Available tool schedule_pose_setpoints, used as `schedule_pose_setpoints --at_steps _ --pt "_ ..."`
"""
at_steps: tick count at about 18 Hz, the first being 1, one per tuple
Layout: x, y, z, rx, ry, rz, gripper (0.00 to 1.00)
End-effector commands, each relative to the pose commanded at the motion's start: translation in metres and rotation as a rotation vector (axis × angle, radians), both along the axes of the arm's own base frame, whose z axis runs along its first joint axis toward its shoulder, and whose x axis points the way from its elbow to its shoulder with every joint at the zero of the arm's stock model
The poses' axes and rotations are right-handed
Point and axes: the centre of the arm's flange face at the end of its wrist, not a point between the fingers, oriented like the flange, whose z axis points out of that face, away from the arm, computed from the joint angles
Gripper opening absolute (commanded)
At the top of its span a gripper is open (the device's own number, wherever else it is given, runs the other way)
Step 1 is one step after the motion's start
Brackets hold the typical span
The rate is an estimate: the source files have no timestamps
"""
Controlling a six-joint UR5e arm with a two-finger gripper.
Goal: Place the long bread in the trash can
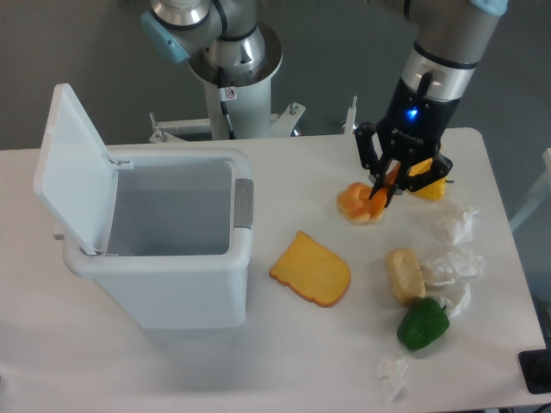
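Note:
The long bread is at the back right of the table: an orange loaf, partly hidden between my gripper's fingers. The black fingers are shut on it, and an orange strip shows between them. A round orange bun lies just left of the fingertips, touching or nearly touching them. The trash can stands at the left, a big white bin with its lid flipped up and its inside showing nothing.
A flat yellow toast slice lies between bin and gripper. Nearer the front right are a pale bread chunk, a green pepper and crumpled white paper. The robot's base stands behind the table.

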Motion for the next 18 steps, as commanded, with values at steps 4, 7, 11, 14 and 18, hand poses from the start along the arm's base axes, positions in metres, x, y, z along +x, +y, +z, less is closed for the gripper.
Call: schedule_pose_setpoints --at_steps 4,7,11,14,18 --pt "-0.005 -0.008 0.018 0.089 -0.059 0.105 0.25" --pt "-0.007 -0.009 0.024 0.133 -0.084 0.136 0.25" --pt "-0.007 -0.003 0.045 0.253 -0.130 0.248 0.25" --pt "-0.004 0.003 0.058 0.355 -0.199 0.300 0.25" --pt "-0.003 0.008 0.070 0.434 -0.232 0.327 0.25"
